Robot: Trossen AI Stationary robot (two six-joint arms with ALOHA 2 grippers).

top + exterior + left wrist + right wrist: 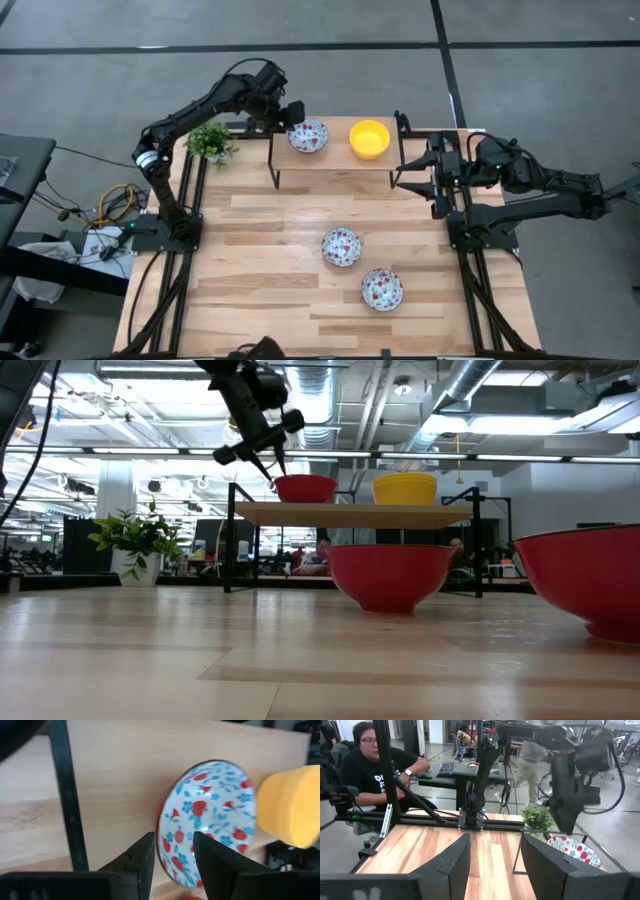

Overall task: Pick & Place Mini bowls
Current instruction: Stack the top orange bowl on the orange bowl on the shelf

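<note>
A floral mini bowl (308,135) sits upright on a raised wooden shelf (335,158), next to a yellow mini bowl (369,138). From the low view the floral one (305,488) shows a red outside. Two more floral bowls (341,246) (382,288) rest on the table. My left gripper (293,117) is open at the shelf bowl's left rim, coming down from above at a slant. One finger stands inside the bowl and one outside. My right gripper (495,865) is open and waits at the table's right edge. My left gripper (172,862) has its fingers on either side of the floral bowl's left rim (162,840), one finger (212,857) over the inside, the other (140,862) outside. I cannot tell whether either finger touches the rim. The bowl rests on the shelf.
A small potted plant (211,142) stands left of the shelf at the table's far left. The shelf's black legs (275,165) stand on the far part of the table. A seated person (370,765) is beyond the table's left side.
</note>
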